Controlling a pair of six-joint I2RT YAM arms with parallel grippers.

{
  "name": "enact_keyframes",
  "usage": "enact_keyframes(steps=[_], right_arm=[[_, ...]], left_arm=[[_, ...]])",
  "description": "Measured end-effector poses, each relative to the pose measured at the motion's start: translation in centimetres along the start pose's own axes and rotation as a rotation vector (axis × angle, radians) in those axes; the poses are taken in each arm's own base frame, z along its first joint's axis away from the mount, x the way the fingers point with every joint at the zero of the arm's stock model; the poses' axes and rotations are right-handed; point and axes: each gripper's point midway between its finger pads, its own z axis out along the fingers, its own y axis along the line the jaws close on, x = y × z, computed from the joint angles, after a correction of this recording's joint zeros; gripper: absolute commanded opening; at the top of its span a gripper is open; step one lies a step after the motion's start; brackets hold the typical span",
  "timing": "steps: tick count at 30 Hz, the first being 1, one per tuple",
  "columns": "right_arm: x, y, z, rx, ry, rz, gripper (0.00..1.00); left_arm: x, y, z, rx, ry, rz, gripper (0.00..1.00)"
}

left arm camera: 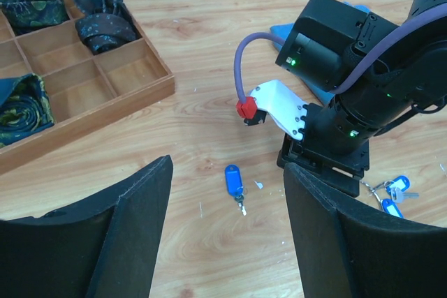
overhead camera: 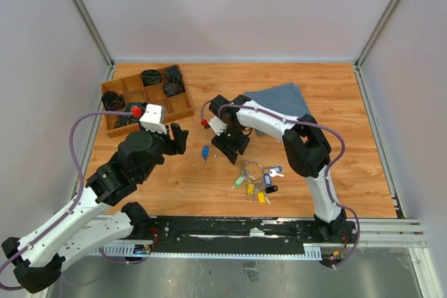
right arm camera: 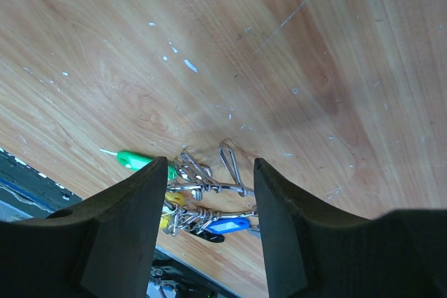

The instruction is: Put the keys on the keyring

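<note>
From above, the blue key (overhead camera: 205,151) lies between the left gripper (overhead camera: 179,137) and the right gripper (overhead camera: 229,147), with the keyring (overhead camera: 253,172) beside the right one.

Left wrist: fingers (left arm camera: 105,235) spread, key dead ahead (head away, blade nearer).

Right wrist: fingers (right arm camera: 119,235) spread and empty, keyring just past their tips.

Robotics lab test cell; plain white walls (overhead camera: 230,5) enclose the wooden bench (overhead camera: 335,102); metal rail (overhead camera: 391,227) along its near edge.

1 loose blue key (overhead camera: 205,151), 1 keyring bunch (overhead camera: 252,171), 1 wooden tray (overhead camera: 186,95), 1 cloth (overhead camera: 283,97).
</note>
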Motion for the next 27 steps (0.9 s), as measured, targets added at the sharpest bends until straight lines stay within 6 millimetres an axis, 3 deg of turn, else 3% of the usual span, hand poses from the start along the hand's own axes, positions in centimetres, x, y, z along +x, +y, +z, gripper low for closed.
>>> enact_keyframes(steps=[11, 18, 27], right_arm=[[0.7, -1.4, 0.3, 0.019, 0.026, 0.06, 0.51], [1.5, -1.8, 2.0, 0.006, 0.081, 0.089, 0.44], [2.2, -1.6, 2.1, 0.0, 0.113, 0.1, 0.21]], left_arm=[[-0.1, 0.1, 0.0, -0.004, -0.003, -0.001, 0.7], [-0.1, 0.1, 0.0, -0.005, -0.003, -0.001, 0.7], [-0.1, 0.1, 0.0, -0.005, -0.004, -0.001, 0.71]])
